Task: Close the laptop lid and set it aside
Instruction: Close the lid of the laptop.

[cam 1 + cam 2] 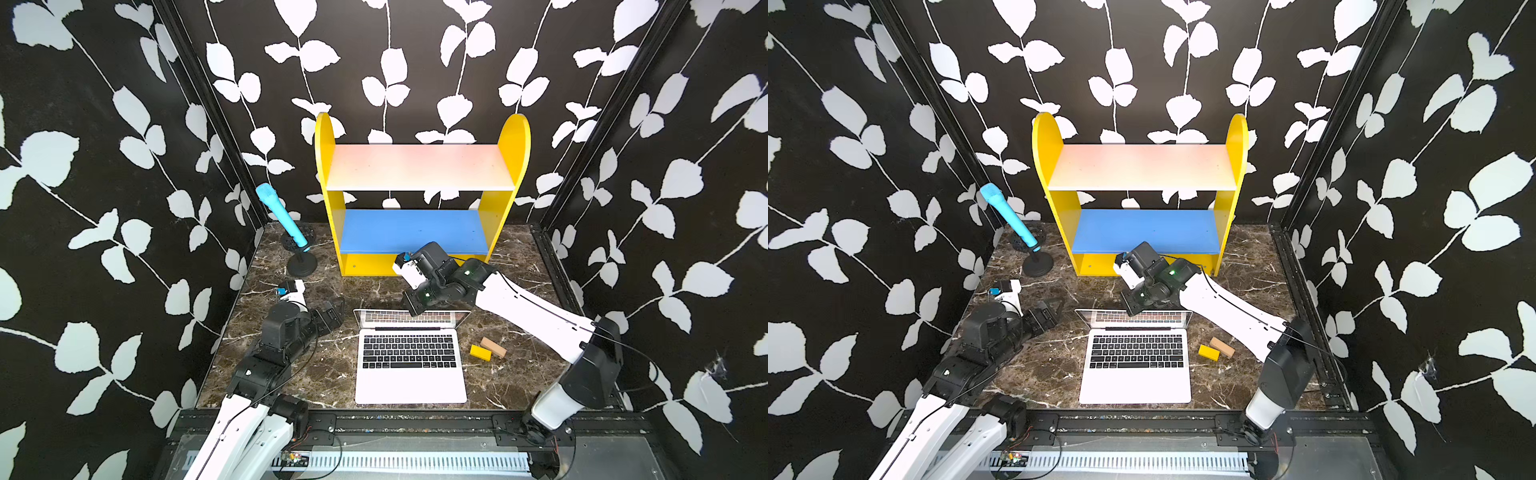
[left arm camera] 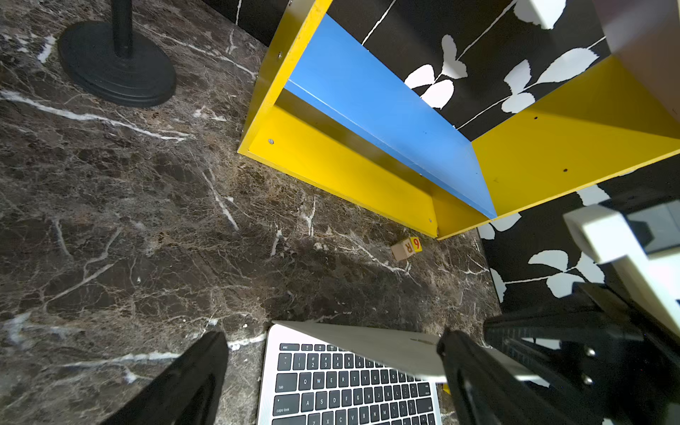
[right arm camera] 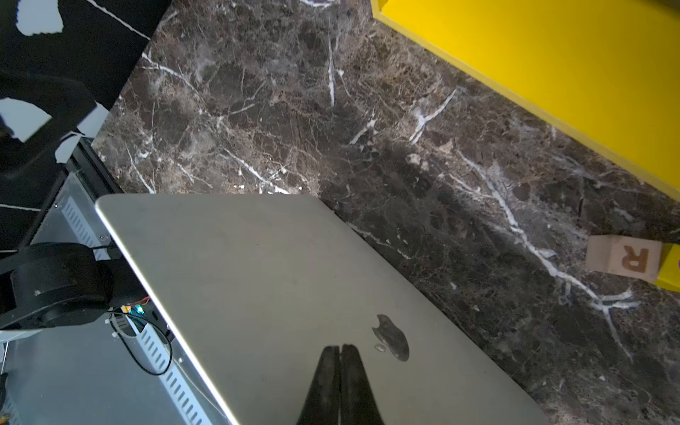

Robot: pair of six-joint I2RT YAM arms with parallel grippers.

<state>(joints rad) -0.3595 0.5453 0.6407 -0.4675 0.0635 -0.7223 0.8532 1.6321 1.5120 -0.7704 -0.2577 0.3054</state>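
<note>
Right wrist view looks along the right gripper (image 3: 340,353): its two black, tapered fingers are pressed flat together and pinch nothing, their tips set against the outer face of the laptop lid (image 3: 279,279), just beside the dark apple logo (image 3: 392,336). That face is matte silver, smooth, with rounded corners. In both top views the laptop (image 1: 409,374) lies square on the marble tabletop (image 1: 291,365), near the front edge and well in front of the yellow shelf (image 1: 515,166). The lid leans forward over the black keyboard (image 1: 409,351), partly lowered, and the keys are mirrored in its glossy screen. The left gripper (image 1: 332,311) hangs just off the laptop's left rear corner, fingers spread wide and empty. From the left wrist view one finger (image 2: 206,368) is over bare marble and the other crosses the lid's edge; whether it touches I cannot tell. The stone is dark brown with white veins. The shelf has rounded yellow sides, a blue board (image 1: 415,230) and a pale pinkish one above. To the right of the laptop a plain wooden block (image 1: 493,347) touches a yellow block (image 1: 481,352).
</note>
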